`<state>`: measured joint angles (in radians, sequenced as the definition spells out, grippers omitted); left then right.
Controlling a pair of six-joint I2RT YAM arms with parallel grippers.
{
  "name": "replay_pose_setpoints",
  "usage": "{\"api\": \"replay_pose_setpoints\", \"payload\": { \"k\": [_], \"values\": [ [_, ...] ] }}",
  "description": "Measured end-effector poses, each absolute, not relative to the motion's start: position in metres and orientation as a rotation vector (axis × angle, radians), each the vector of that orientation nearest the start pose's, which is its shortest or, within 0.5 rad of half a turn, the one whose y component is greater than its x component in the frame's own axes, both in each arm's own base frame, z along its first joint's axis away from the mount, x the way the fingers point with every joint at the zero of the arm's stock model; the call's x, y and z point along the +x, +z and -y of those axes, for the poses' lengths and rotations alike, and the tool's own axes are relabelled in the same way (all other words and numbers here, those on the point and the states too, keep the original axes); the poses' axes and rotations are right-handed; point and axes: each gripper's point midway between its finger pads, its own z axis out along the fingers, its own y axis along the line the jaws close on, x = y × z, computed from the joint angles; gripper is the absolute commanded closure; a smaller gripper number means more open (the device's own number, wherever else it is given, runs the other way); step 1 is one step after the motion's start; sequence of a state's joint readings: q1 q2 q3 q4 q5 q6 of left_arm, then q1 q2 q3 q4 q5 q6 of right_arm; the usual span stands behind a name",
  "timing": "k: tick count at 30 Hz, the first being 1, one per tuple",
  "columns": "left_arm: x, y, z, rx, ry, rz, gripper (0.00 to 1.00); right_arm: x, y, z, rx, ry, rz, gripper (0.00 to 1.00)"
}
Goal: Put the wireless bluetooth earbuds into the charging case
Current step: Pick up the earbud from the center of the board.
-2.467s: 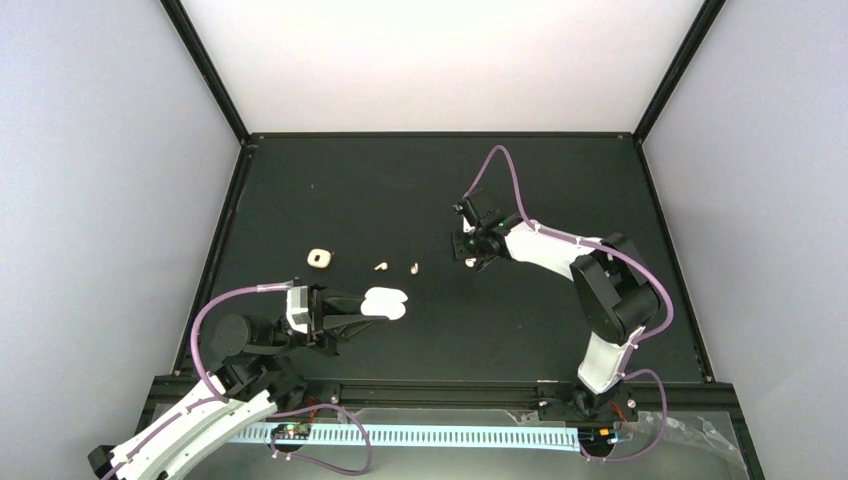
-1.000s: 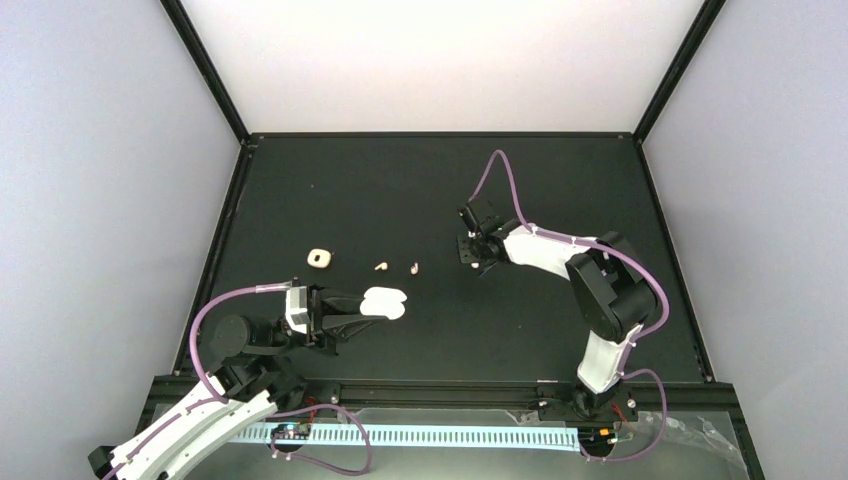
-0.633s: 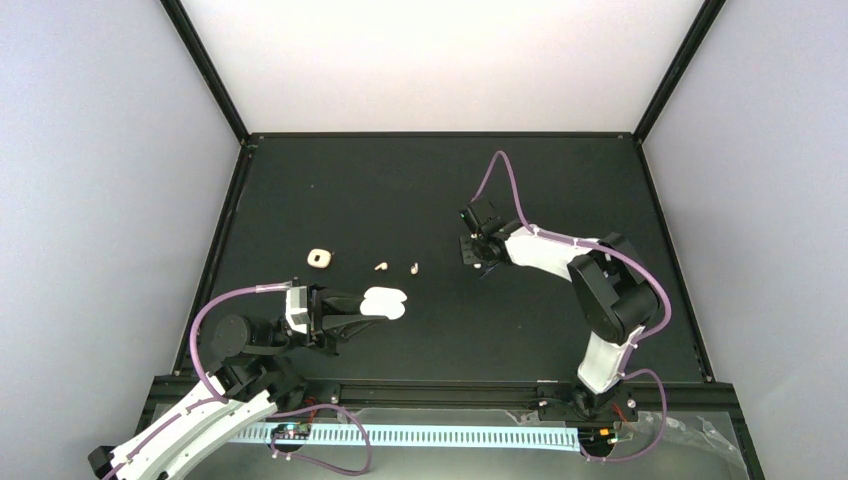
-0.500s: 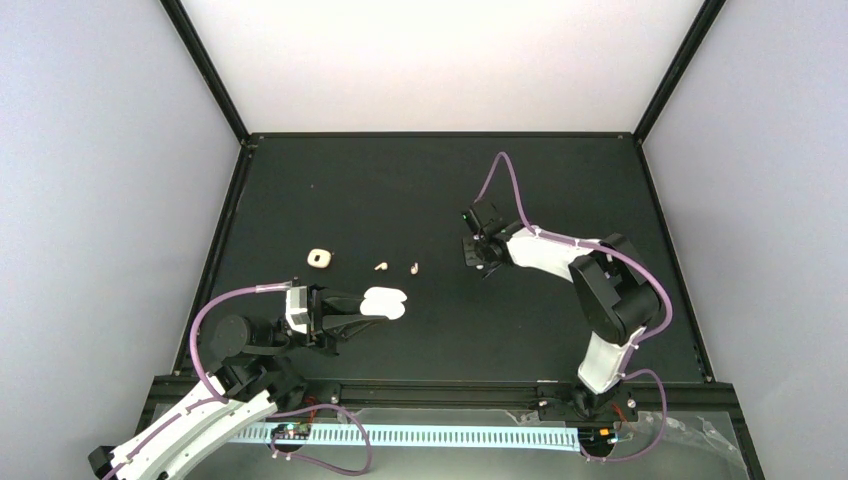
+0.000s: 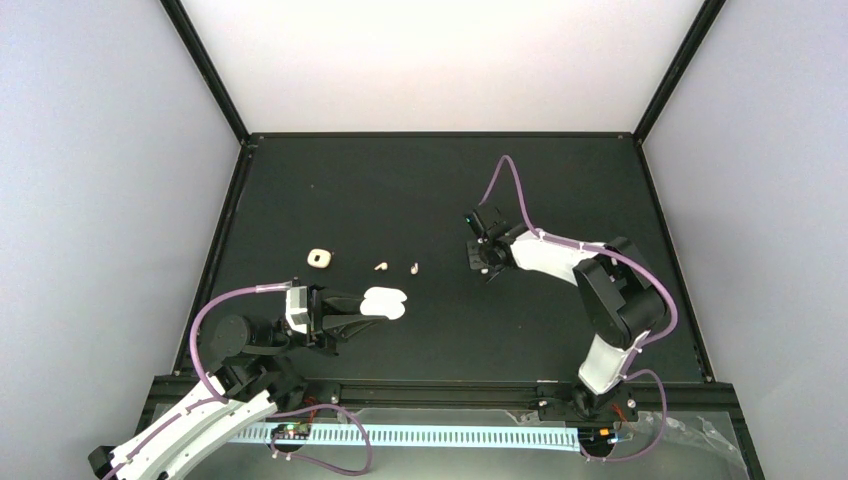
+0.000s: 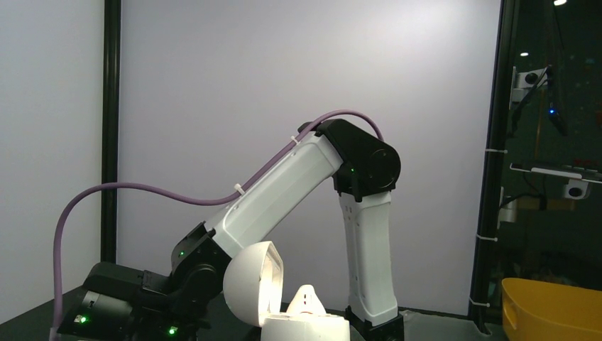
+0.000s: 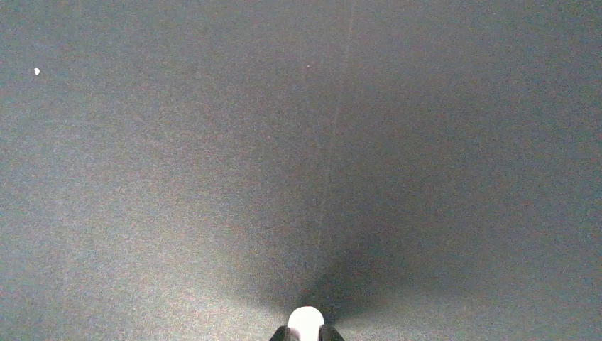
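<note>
The white charging case [image 5: 385,303] lies at the near left with its lid open, and my left gripper [image 5: 370,305] is shut on it. In the left wrist view the lid [image 6: 253,284] stands up and one white earbud [image 6: 305,300] sits in the base [image 6: 305,329]. Two pale beige earbuds [image 5: 380,266] [image 5: 414,268] lie loose on the black table, just beyond the case. My right gripper [image 5: 477,260] points down at the table right of centre. In the right wrist view its fingertips [image 7: 306,332] pinch a white earbud [image 7: 306,320] from both sides.
A small beige square piece with a hole [image 5: 319,258] lies left of the loose buds. Black frame rails [image 5: 222,220] edge the table. In the left wrist view the right arm [image 6: 284,199] stands behind the case, and a yellow bin [image 6: 554,309] sits at the far right.
The right gripper has come down over the white earbud and closed on it, its wrist shifting a little to the right. The left arm and the case have not moved.
</note>
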<state>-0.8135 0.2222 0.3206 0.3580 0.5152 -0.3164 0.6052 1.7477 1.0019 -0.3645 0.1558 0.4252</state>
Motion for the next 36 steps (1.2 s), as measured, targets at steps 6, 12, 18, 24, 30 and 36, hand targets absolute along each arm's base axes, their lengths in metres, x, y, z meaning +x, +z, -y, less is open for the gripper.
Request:
{"api": "replay_pose_setpoints", "payload": {
  "k": [6, 12, 18, 24, 30, 36],
  "values": [
    [0.077, 0.354, 0.204, 0.771, -1.271, -1.017, 0.98, 0.338, 0.034, -0.201, -0.191, 0.125, -2.657, 0.88],
    [0.077, 0.354, 0.204, 0.771, -1.271, -1.017, 0.98, 0.337, 0.038, -0.201, -0.188, 0.132, -2.648, 0.87],
    [0.077, 0.354, 0.204, 0.771, -1.272, -1.017, 0.98, 0.335, 0.040, -0.199, -0.188, 0.135, -2.645, 0.90],
    [0.077, 0.354, 0.204, 0.771, -1.272, -1.017, 0.98, 0.334, 0.039, -0.198, -0.189, 0.133, -2.649, 0.92],
    [0.077, 0.354, 0.204, 0.771, -1.272, -1.018, 0.98, 0.334, 0.039, -0.198, -0.189, 0.132, -2.649, 0.96],
    [0.077, 0.354, 0.204, 0.771, -1.272, -1.018, 0.98, 0.333, 0.050, -0.198, -0.185, 0.150, -2.627, 0.99]
  ]
}}
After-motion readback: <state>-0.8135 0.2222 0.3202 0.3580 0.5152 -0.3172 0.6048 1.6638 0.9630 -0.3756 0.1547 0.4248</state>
